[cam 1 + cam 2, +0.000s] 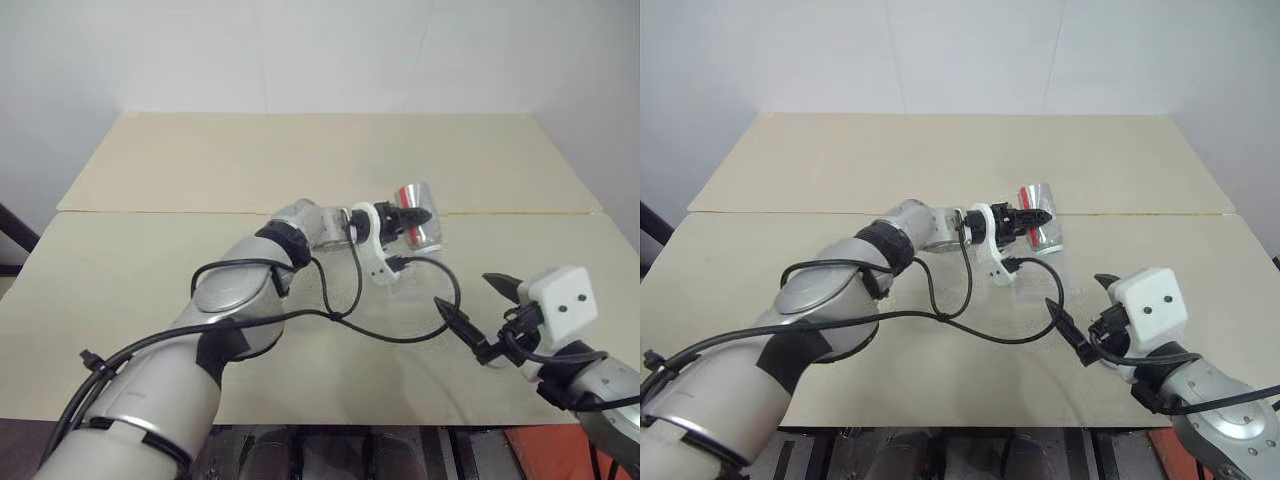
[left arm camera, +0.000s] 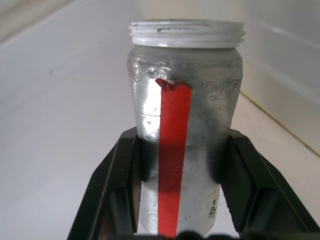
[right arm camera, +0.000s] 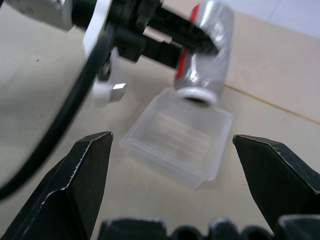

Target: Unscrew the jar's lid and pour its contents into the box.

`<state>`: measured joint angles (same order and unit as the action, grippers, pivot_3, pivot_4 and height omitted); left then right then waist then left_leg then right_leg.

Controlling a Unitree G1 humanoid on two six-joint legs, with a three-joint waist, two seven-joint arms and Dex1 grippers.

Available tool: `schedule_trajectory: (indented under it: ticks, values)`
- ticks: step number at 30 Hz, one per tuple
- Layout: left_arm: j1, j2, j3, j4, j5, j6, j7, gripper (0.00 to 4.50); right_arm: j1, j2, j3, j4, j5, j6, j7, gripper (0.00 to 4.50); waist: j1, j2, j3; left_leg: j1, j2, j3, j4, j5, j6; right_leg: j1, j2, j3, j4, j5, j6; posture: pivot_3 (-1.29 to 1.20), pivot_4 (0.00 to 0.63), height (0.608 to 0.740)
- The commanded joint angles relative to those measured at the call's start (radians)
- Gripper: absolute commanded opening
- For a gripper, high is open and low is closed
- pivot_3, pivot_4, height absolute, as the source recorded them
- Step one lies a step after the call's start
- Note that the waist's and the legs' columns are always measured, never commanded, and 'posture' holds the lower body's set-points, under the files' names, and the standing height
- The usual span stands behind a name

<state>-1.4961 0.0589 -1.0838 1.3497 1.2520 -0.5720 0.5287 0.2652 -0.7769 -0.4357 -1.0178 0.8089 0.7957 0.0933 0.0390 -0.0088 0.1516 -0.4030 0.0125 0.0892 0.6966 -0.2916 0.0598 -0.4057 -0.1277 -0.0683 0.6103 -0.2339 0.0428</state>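
Jar: I see the jar (image 3: 206,47) at the upper middle of the right wrist view, tipped with its open threaded mouth downward; no lid on it. In the head view it sits just right of centre.
Label: a red strip runs along its silvery side.
Box: the clear box (image 3: 176,141) lies on the table right under the jar's mouth, centre of the right wrist view. I cannot make out anything inside it.
Left gripper: my left gripper (image 2: 181,165) is clamped on the jar's body, one black finger on each side.
Right gripper: my right gripper (image 1: 478,312) is at the lower right of the head view, fingers spread wide, nothing between them.
Table: pale tan table (image 1: 200,170), a seam running across it.
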Motion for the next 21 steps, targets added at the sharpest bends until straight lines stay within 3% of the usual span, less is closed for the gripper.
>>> schedule_trajectory:
  ticks: [1,7,12,14,17,19,21]
  values:
    - [-0.06,-0.004,-0.031,0.006,0.033,0.03,0.047,1.87,0.011,-0.021,0.005,-0.029,0.021,-0.059,-0.038,4.47,0.001,0.0,0.0,0.0,0.0,0.0,0.0,0.0,0.0,0.0,0.0,0.0,0.0,0.0,0.0,0.0,0.15,0.74]
    - [-0.071,0.006,-0.053,0.009,0.054,0.039,0.126,1.87,0.031,-0.037,0.016,-0.029,0.016,-0.077,-0.058,4.47,0.002,0.0,0.0,0.0,0.0,0.0,0.0,0.0,0.0,0.0,0.0,0.0,0.0,0.0,0.0,0.0,0.15,0.74]
    - [-0.031,0.021,0.044,0.017,-0.057,-0.028,0.036,1.87,0.015,-0.031,0.023,-0.029,0.001,-0.057,-0.05,4.47,0.001,0.0,0.0,0.0,0.0,0.0,0.001,0.0,0.0,0.0,0.0,0.0,0.0,0.0,0.0,0.0,0.15,0.74]
    - [0.016,0.022,0.19,0.028,-0.224,-0.102,-0.145,1.87,0.011,-0.028,0.031,-0.028,-0.018,-0.047,-0.042,4.47,0.0,0.001,-0.001,0.0,0.001,0.0,0.001,0.0,0.0,0.0,0.0,0.0,0.001,0.0,0.0,0.0,0.15,0.74]
    - [0.125,0.005,0.494,0.032,-0.569,-0.165,-0.558,1.87,0.006,-0.019,0.038,-0.021,-0.035,-0.045,-0.033,4.47,-0.003,0.002,-0.001,0.001,0.002,0.001,0.002,0.001,-0.001,0.0,0.0,0.0,0.002,0.0,0.0,0.0,0.15,0.74]
    - [0.193,-0.031,0.722,0.011,-0.826,-0.083,-0.833,1.87,0.003,-0.011,0.039,-0.018,-0.039,-0.045,-0.028,4.47,-0.005,0.002,-0.001,0.002,0.002,0.002,0.003,0.001,-0.002,0.0,0.0,0.0,0.003,0.0,0.0,0.0,0.15,0.74]
    - [0.236,-0.061,0.901,-0.02,-1.023,0.039,-1.009,1.87,0.0,-0.003,0.045,-0.012,-0.048,-0.046,-0.021,4.47,-0.005,0.002,-0.001,0.001,0.002,0.001,0.006,0.002,-0.002,0.0,0.0,-0.001,0.004,0.0,0.0,0.0,0.15,0.74]
